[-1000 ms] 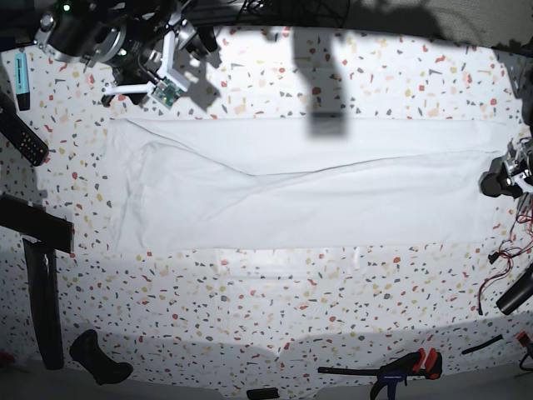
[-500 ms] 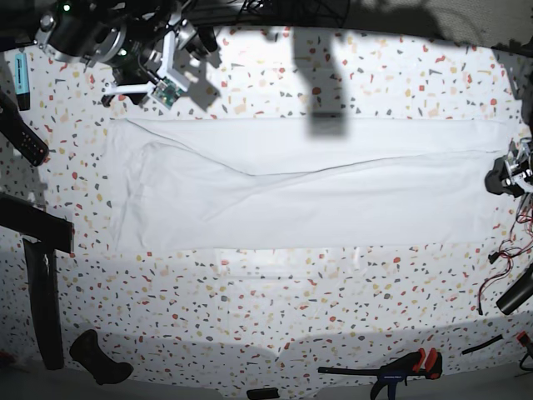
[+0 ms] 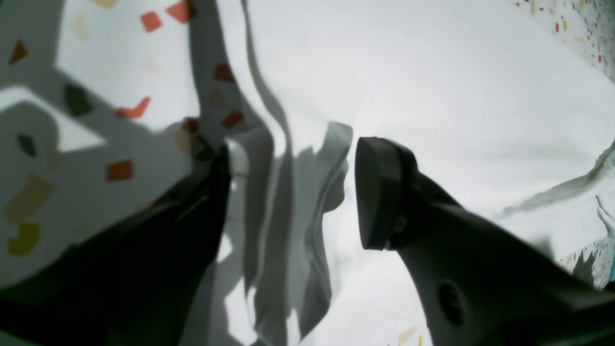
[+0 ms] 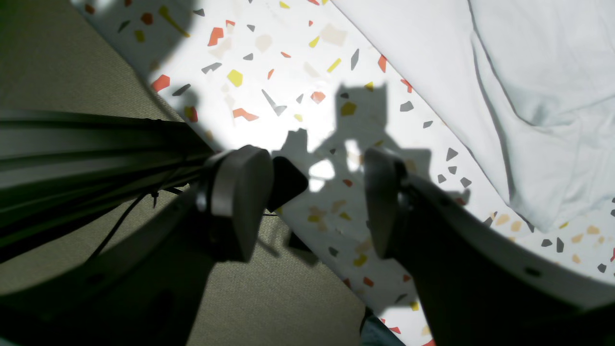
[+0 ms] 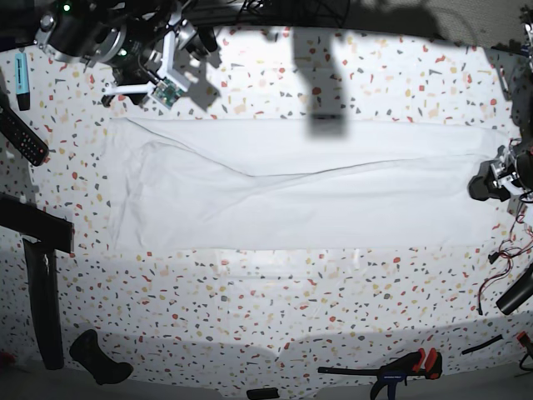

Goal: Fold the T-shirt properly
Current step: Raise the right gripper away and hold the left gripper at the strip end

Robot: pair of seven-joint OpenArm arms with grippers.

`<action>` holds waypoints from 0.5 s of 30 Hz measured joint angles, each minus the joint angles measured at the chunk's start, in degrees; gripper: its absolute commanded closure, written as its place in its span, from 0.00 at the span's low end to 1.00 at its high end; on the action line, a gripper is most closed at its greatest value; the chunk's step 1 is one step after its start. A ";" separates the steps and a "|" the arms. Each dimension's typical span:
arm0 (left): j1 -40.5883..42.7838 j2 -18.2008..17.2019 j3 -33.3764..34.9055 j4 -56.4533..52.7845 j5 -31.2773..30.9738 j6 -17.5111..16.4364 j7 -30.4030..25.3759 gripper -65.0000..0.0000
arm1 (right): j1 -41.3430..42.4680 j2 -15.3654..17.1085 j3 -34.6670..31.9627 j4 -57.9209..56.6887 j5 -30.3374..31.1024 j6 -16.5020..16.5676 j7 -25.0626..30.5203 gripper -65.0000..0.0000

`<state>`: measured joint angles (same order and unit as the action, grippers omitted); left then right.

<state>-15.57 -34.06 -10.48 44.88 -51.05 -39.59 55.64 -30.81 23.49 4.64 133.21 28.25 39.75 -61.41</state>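
t-shirt (image 5: 300, 187) folded into long band, flat on speckled table (image 5: 275, 308)

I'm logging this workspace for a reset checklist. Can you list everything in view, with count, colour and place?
T-shirt: one, white, folded into a long band across the middle of the table.
Table: one, white with red, yellow and grey flecks, under everything.
Clamp: one, black with red and blue parts, near edge towards the base view's right.
Remote: one, black, far left edge.
Marker: one, light blue, upper left.
Black bar: one, lower left.
Cables: a few, red and black, right edge.
Left tool: one, dark, open astride the T-shirt's end.
Right tool: one, dark, open, above bare table beyond the T-shirt's corner.
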 measured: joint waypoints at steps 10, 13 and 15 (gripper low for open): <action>0.26 -1.36 0.26 -0.07 -1.60 0.17 1.53 0.81 | 0.00 0.00 0.00 0.00 0.00 -0.02 0.00 0.48; 0.35 -1.99 0.35 -0.22 -5.31 0.42 1.99 0.81 | 0.00 0.00 0.00 0.00 0.00 0.00 0.02 0.48; 0.35 -2.38 0.35 -0.22 -7.37 0.42 2.01 0.93 | 0.00 0.02 0.00 0.00 0.00 0.00 0.02 0.48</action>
<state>-15.22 -36.45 -10.13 44.66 -58.41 -39.18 57.65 -30.81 23.51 4.64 133.21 28.25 39.75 -61.39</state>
